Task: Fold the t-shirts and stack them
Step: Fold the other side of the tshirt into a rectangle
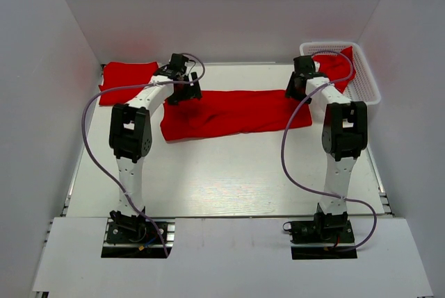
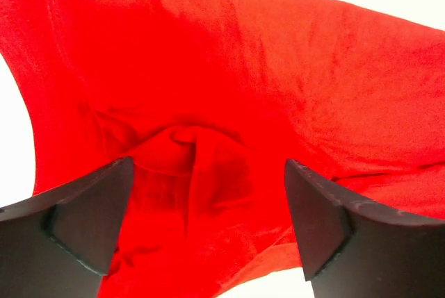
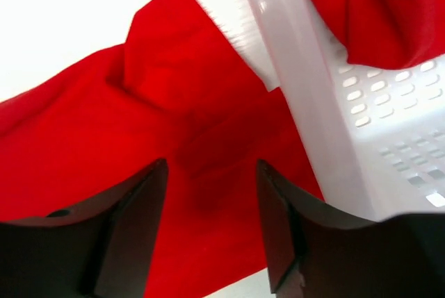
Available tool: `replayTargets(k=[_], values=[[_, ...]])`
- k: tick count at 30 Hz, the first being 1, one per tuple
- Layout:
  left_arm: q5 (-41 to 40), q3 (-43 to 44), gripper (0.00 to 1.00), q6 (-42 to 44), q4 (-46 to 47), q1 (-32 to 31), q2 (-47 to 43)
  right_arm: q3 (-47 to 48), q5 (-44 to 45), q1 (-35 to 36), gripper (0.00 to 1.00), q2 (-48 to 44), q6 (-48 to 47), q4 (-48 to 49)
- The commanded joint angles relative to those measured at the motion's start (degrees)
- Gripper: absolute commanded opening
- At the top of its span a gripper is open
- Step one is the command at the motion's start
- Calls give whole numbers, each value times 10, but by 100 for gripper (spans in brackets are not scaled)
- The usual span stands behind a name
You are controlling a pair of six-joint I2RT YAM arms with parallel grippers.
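Observation:
One red t-shirt [image 1: 236, 112] lies as a long folded band across the back middle of the table. My left gripper [image 1: 182, 96] hovers over its left end, jaws wide open, with rumpled cloth [image 2: 243, 69] below and nothing pinched between the fingers [image 2: 208, 173]. Over the band's right end my right gripper [image 1: 295, 93] is open too, and the cloth [image 3: 83, 152] lies flat under it [image 3: 212, 166]. A second t-shirt [image 1: 127, 79] lies folded at the back left. A third t-shirt [image 1: 335, 65] is bunched in the basket [image 3: 375, 6].
The white mesh basket [image 1: 365, 86] stands at the back right corner, its near wall [image 3: 299, 83] just right of my right gripper. White enclosure walls close in the table on the left, back and right. Purple cables loop from both arms.

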Motion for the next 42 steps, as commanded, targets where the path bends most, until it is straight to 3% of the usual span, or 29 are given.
replayTargets(k=[1,6,11,15,21,26,36,37,41,42], values=[[1,18,100,3,-6,5,-28,15,-20,-6,62,-9,-24,-1],[8,-10,100,18,0,5,-73,-5,-76,-3,90,-38,-52,23],[26,-76,100,74,10,-9,-130,-62,-124,0,90,-82,-64,39],[70,-190,100,115,55,-14,-187,-111,-155,10,90,-111,-67,63],[77,-227,96,151,55,-34,-194,-152,-158,22,90,-113,-74,80],[82,-227,79,151,68,-40,-169,-142,-159,22,90,-97,-70,76],[88,-192,57,140,55,-45,-106,-145,-146,22,90,-94,-66,74],[88,-192,46,135,55,-45,-100,-145,-145,20,90,-93,-66,75],[99,-187,26,130,61,-45,-106,-144,-143,20,90,-92,-66,74],[105,-187,17,130,70,-45,-106,-143,-144,20,90,-92,-64,74]])
